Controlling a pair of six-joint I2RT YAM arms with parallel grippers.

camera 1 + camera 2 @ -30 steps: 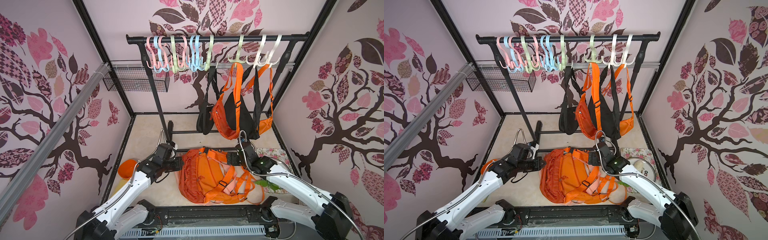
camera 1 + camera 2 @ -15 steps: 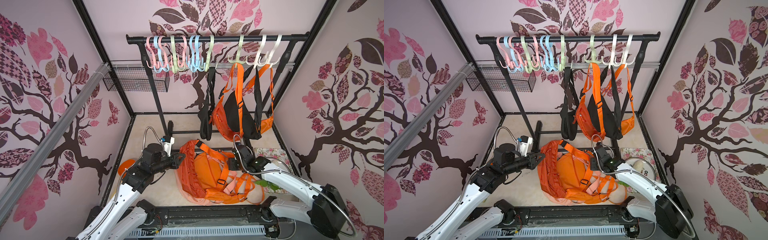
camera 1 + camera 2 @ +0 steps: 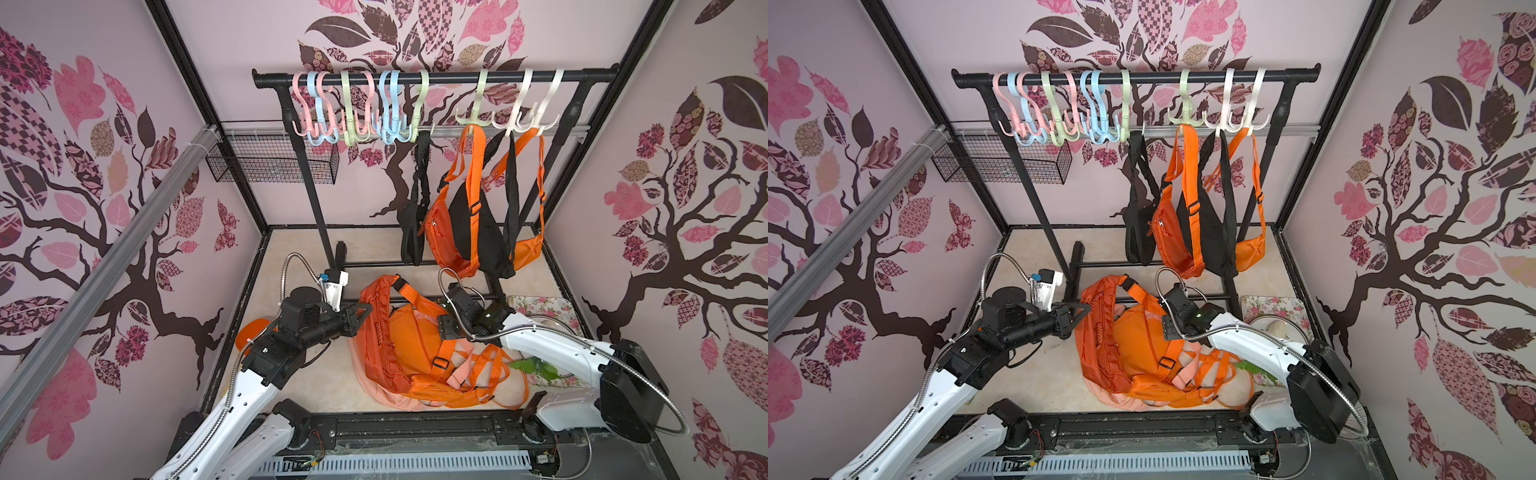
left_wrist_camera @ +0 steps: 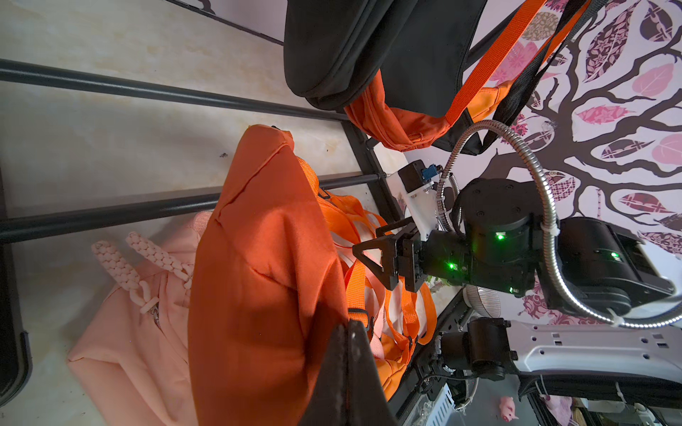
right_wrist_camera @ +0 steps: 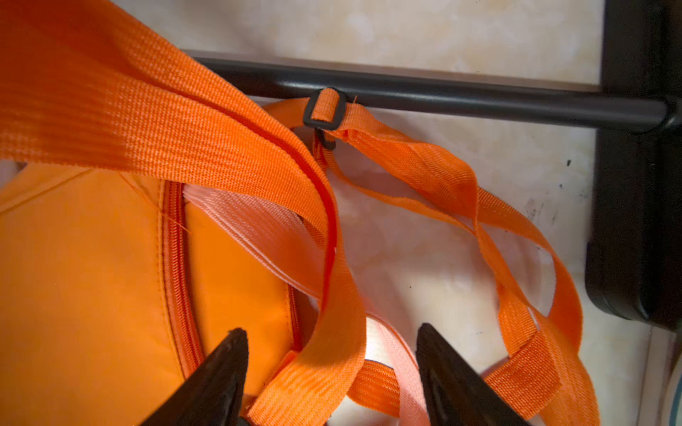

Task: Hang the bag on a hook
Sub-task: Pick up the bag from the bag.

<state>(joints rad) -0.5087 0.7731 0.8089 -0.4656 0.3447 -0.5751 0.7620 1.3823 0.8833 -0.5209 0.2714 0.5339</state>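
Observation:
The orange bag (image 3: pixel 399 345) (image 3: pixel 1125 349) lies on the floor below the rack, its left edge pulled up. My left gripper (image 3: pixel 368 309) (image 4: pixel 350 326) is shut on that edge of the bag (image 4: pixel 258 276). My right gripper (image 5: pixel 331 329) (image 3: pixel 444 328) is open over the bag's right side, with the orange strap (image 5: pixel 332 265) running loose between its fingers. Coloured hooks (image 3: pixel 353 124) (image 3: pixel 1059 129) hang empty on the left part of the black rail (image 3: pixel 436 77).
Black and orange bags (image 3: pixel 453 232) hang from the right-hand hooks. A peach bag (image 4: pixel 121 350) lies under the orange one. The rack's floor bars (image 5: pixel 443 96) run just behind. A wire basket (image 3: pixel 270 162) is on the back wall, at the left. A floral tray (image 3: pixel 540 305) sits at right.
My left arm has risen and drawn the bag's left edge up, so the bag stands taller. The right gripper has shifted a little over the straps.

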